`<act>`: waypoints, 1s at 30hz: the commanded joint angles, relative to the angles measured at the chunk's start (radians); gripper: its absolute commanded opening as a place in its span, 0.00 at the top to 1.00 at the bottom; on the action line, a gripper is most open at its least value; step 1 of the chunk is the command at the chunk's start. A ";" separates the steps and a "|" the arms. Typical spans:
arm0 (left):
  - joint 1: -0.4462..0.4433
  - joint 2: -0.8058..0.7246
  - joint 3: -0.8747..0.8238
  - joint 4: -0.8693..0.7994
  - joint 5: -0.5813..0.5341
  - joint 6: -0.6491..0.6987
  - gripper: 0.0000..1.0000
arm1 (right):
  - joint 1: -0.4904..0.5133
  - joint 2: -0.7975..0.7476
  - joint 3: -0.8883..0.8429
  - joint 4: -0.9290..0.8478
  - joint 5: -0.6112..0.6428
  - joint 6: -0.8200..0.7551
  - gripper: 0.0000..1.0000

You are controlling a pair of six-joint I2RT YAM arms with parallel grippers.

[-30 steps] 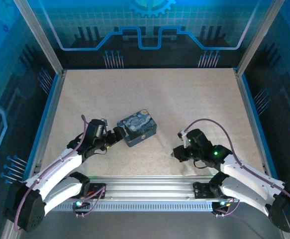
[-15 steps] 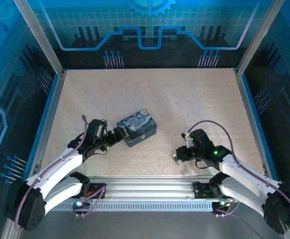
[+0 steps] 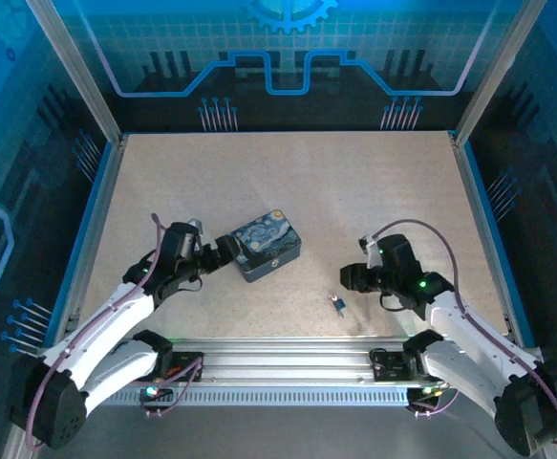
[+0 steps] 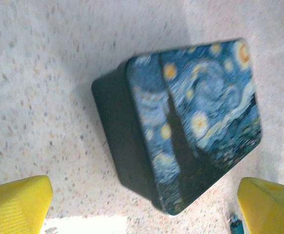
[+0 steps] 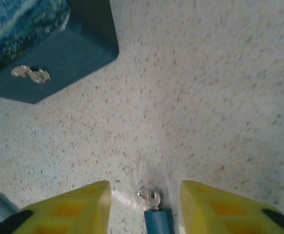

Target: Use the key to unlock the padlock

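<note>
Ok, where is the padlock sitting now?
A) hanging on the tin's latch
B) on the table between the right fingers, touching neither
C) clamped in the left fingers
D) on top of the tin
B: the padlock lies on the bare table, with a gap to each of the right fingers.

The speckled beige table carries a dark-blue tin with a starry-night painting, and a tiny blue padlock lies apart from it, nearer the front edge.
</note>
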 commanded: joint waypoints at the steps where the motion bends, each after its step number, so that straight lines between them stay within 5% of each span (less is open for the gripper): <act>1: 0.022 -0.034 0.077 -0.061 -0.109 0.098 0.01 | -0.067 0.018 0.059 -0.003 -0.027 -0.041 0.47; 9: 0.080 -0.049 0.125 -0.045 -0.318 0.234 0.01 | -0.257 0.070 0.115 0.033 -0.018 -0.075 0.29; 13: 0.122 -0.043 0.102 0.019 -0.405 0.292 0.01 | -0.334 0.106 0.116 0.078 0.024 -0.081 0.00; 20: 0.155 -0.015 -0.019 0.243 -0.585 0.383 0.01 | -0.385 0.187 0.109 0.173 0.140 -0.210 0.00; 30: 0.175 0.104 -0.158 0.556 -0.602 0.616 0.01 | -0.391 0.257 0.025 0.469 0.187 -0.362 0.00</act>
